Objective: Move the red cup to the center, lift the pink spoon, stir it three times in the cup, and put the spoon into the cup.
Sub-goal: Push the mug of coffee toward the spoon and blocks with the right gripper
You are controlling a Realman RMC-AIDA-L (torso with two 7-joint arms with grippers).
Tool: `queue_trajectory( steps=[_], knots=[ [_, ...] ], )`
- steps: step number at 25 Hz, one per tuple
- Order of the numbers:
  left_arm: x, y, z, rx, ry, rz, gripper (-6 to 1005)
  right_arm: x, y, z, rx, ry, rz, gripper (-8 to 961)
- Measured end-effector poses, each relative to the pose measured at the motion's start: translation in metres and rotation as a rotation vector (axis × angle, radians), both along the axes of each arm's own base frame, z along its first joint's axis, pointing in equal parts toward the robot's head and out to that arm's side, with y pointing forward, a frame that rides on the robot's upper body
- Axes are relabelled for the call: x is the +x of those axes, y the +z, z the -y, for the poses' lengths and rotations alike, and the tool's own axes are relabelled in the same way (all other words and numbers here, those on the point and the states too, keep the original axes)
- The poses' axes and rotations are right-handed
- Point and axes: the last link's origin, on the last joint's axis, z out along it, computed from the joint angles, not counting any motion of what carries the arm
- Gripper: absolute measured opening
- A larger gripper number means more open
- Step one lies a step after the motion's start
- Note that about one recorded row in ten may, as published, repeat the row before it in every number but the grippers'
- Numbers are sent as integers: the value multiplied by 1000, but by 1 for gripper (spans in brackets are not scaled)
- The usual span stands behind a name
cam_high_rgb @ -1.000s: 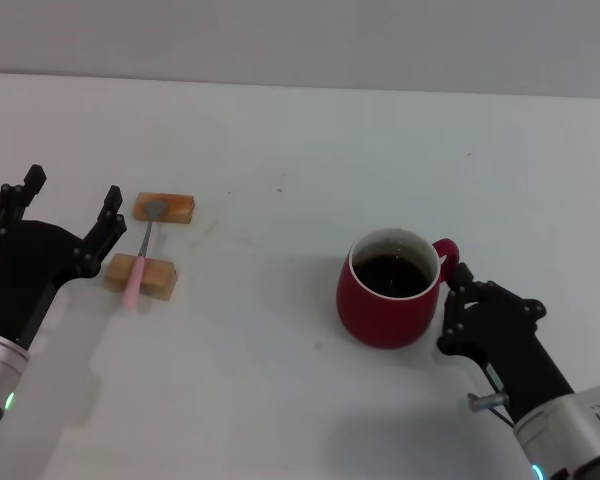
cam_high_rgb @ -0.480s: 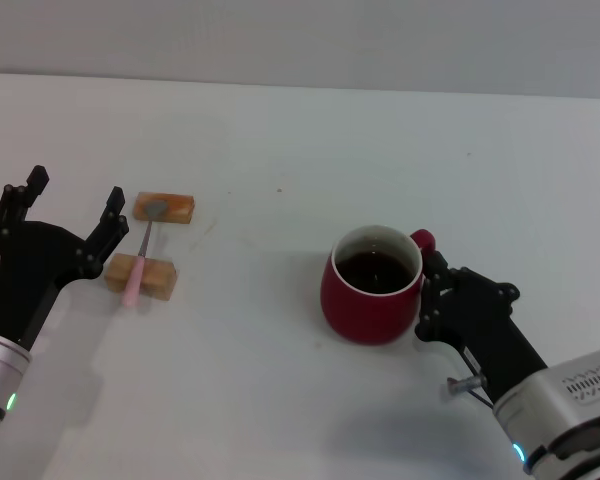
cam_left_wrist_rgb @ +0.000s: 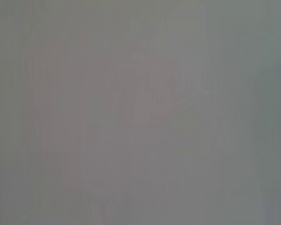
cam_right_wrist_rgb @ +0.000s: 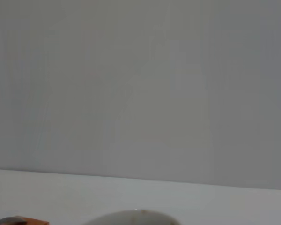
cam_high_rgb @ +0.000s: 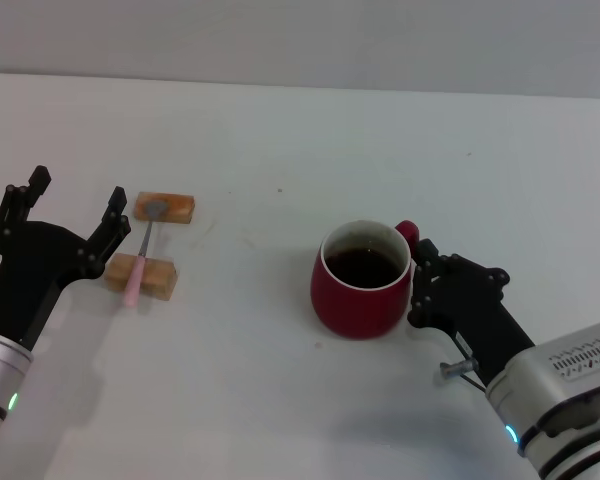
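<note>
Three views are coming in, and only the head camera is giving the whole scene. It is showing the red cup (cam_high_rgb: 361,280) sitting on the white table (cam_high_rgb: 310,140), dark liquid inside, with the right gripper (cam_high_rgb: 420,285) pressing in at the handle side. Its black fingers (cam_high_rgb: 427,262) are crowding the handle, of which only a red nub is peeking above them; whether they are clamping it or just touching it, I cannot tell.

Well away from the cup, on its far side from the right gripper, the pink spoon (cam_high_rgb: 140,262) is lying bridged across two wooden blocks (cam_high_rgb: 140,275), its grey bowl resting on the farther block (cam_high_rgb: 165,208) and its pink handle over the nearer one. The left gripper (cam_high_rgb: 72,215) is hovering just beyond those blocks from the cup, fingers spread wide apart and holding nothing.

The left wrist camera is offering nothing but a flat grey blur. The right wrist camera is looking past the cup at a plain grey wall (cam_right_wrist_rgb: 140,84) above the table edge; a pale curved sliver at the frame's border may be the cup's rim, and an orange-brown corner is showing too, too cropped to identify firmly.

Back in the head view, the tabletop is running plain and white, carrying a few tiny dark specks beyond the cup, with a grey wall behind.
</note>
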Motion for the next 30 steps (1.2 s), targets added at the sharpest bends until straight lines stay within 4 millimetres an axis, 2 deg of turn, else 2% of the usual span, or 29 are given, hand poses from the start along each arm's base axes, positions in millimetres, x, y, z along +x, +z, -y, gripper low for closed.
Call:
queue_trajectory(
  steps=[15,30],
  knots=[
    [3,0,-5,-3,-15,-7,860,12,0,29,12,-53,-27,0],
    [2,0,-3,-1,-13,-1,860,-2,-1,13,8,-3,-33,-1]
  ],
)
